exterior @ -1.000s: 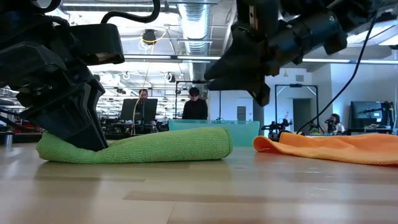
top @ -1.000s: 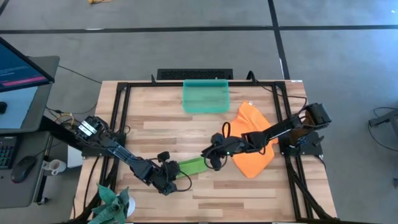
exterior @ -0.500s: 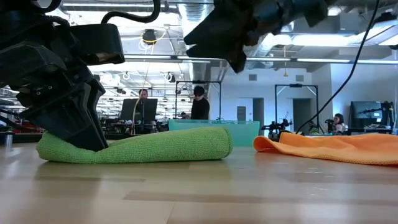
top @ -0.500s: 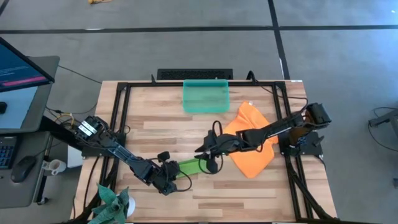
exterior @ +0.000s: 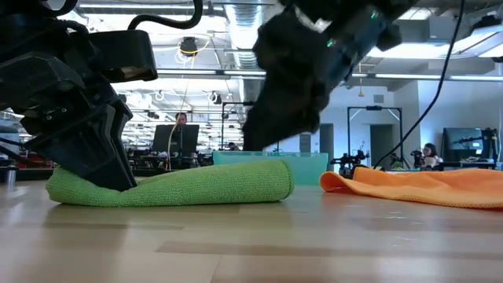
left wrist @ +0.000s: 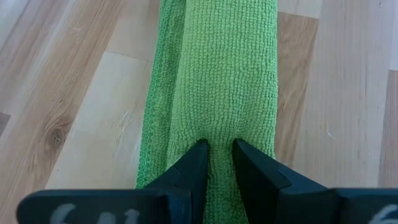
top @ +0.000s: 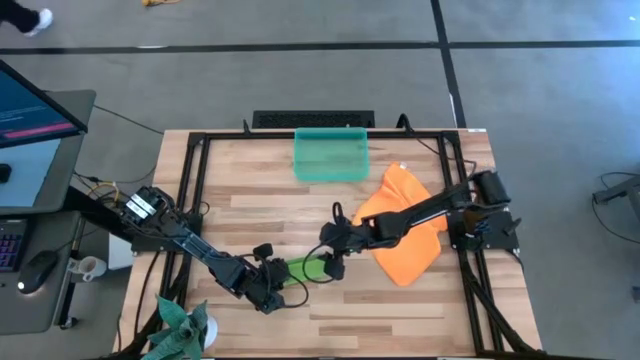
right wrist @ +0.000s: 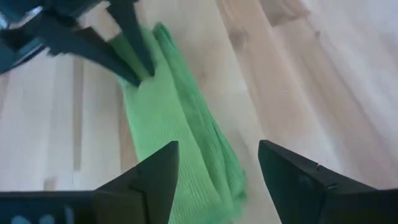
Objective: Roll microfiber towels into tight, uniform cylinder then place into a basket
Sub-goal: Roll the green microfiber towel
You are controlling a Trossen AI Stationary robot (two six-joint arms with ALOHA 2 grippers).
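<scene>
The lime green towel [top: 305,267] lies rolled into a long cylinder on the table's near middle, seen from the side in the low view [exterior: 173,185]. My left gripper [left wrist: 219,155] is shut on its left end. My right gripper [right wrist: 217,162] stands open just above the roll's right end [exterior: 275,177], touching nothing. The orange towel [top: 405,238] lies spread and rumpled to the right, partly under my right arm. The teal basket [top: 331,155] stands at the table's far middle with nothing in it. My left gripper pinches a raised fold of cloth on top of the green roll [left wrist: 217,140], near the roll's left end, between its two fingers [left wrist: 196,165]. The fingers slant down from the table's left and point along the roll. The roll lies flat on the table.
A dark spiky plant [top: 182,328] sits at the table's near left corner. Black frame rails [top: 195,190] run along the table's left and right sides. Bare wood lies between the roll and the basket. People stand in the room far behind the table.
My right gripper has shifted a little, turning as it went, and come down over the green roll's right end. The roll and my left gripper have kept still.
</scene>
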